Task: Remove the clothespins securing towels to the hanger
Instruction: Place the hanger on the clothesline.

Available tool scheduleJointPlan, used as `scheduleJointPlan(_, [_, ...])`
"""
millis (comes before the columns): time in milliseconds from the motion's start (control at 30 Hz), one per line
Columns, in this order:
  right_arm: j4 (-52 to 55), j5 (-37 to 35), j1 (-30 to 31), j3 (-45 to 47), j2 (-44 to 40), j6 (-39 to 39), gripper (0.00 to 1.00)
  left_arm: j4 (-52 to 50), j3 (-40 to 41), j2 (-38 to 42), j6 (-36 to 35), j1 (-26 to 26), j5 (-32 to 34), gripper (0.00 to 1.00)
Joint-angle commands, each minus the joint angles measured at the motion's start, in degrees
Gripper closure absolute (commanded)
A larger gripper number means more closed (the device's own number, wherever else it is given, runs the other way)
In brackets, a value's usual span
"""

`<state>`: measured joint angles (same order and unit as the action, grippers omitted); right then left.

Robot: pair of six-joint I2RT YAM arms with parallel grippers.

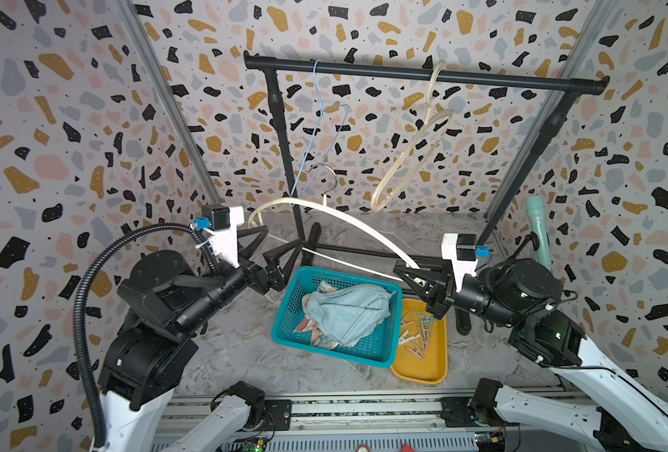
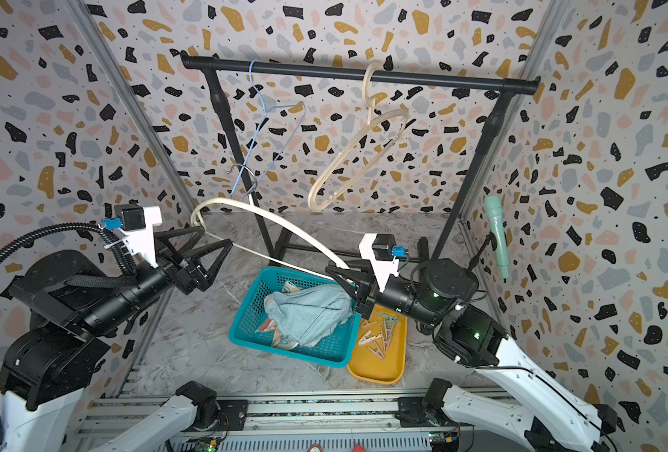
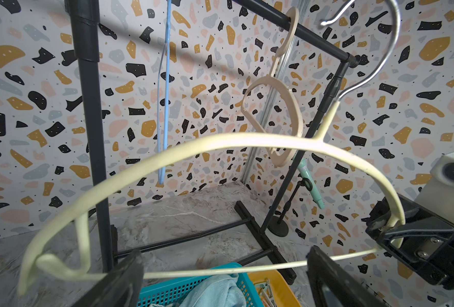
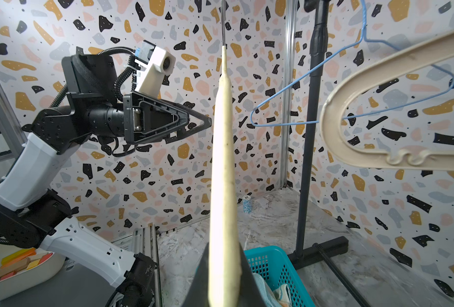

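Partly hidden, top view: light-blue towel [image 1: 348,313] buries other towels in teal basket [image 1: 285,332]. Pastel clothespins [image 1: 418,332] lie jumbled in yellow tray [image 1: 422,371], its far end behind right gripper [image 1: 408,272].
Left wrist: left gripper [image 3: 224,255] spread wide; bare cream hanger [image 3: 220,141] spans crosswise.
Right wrist: right gripper pinches hanger's end, seen edge-on.

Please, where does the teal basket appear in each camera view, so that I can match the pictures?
Top view: basket in the middle of the table, yellow tray beside it.
Top view: basket in the same place.
Left wrist: basket below the cream hanger.
Right wrist: basket behind the cream hanger, near the black rack's foot.
Shared landmark: the black rack.
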<state>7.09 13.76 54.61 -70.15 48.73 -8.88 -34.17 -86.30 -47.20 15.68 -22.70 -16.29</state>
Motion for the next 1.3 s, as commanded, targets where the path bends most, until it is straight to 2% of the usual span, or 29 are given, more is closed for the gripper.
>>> scheduleJointPlan(0, [-2.9, -2.1, 0.1, -3.2, -2.8, 0.5, 1.0, 3.7, -1.2, 0.4, 0.4, 0.2, -1.3, 0.04])
scheduleJointPlan(500, [-3.0, -9.5, 0.1, -5.1, -8.8, 1.2, 1.0, 5.4, 0.8, 0.4, 0.2, 0.2, -1.5, 0.04])
scheduleJointPlan(900, [3.0, -17.9, 0.1, -8.2, -13.9, 1.9, 1.0, 6.8, 2.4, 0.4, 0.4, 0.2, -1.8, 0.04])
scheduleJointPlan(1267, [5.2, -24.3, -0.1, -7.4, -18.8, 3.1, 1.0, 8.9, 3.0, -0.7, 1.7, 0.3, -2.4, 0.04])
